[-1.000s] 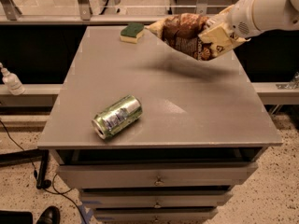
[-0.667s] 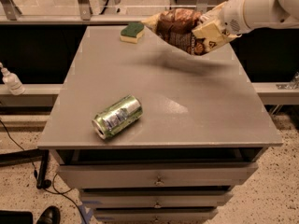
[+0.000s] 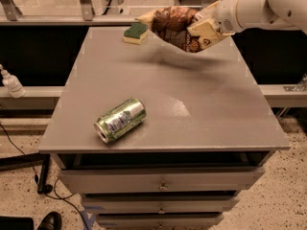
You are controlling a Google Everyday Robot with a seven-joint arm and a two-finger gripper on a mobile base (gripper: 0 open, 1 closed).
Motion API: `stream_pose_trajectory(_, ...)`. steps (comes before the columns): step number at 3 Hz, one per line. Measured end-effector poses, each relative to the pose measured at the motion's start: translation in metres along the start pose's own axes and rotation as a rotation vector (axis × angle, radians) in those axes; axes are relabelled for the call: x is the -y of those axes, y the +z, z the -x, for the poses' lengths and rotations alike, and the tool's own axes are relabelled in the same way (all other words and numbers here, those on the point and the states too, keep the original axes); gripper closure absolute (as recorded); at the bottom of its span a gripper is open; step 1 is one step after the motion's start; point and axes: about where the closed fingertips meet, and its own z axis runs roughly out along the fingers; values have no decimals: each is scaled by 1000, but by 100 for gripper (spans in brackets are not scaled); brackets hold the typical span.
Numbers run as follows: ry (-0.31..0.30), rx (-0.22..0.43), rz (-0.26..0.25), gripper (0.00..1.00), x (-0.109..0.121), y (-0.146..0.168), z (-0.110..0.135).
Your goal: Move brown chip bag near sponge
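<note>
The brown chip bag [image 3: 176,27] hangs in the air above the far part of the grey table [image 3: 192,114], crinkled, with pale yellow ends. My gripper [image 3: 204,27] reaches in from the upper right and is shut on the bag's right end. The sponge [image 3: 135,32], green top over yellow base, lies on the table's far edge, just left of the bag's left tip and below it. The bag's shadow falls on the table under it.
A green-silver drink can [image 3: 120,120] lies on its side at the front left of the table. Drawers sit under the tabletop. A small white bottle [image 3: 11,83] stands on a ledge at the left. My white arm [image 3: 261,6] spans the upper right.
The gripper has carried the bag leftward and slightly farther back, so its left tip is now close beside the sponge. The can and the sponge have not moved.
</note>
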Motion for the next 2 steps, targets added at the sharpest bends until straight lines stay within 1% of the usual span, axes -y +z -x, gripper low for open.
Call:
stream_pose_trajectory(1, -10, 2, -9, 100, 7, 21, -5)
stream_pose_trajectory(2, -10, -18, -46, 100, 29, 46, -19)
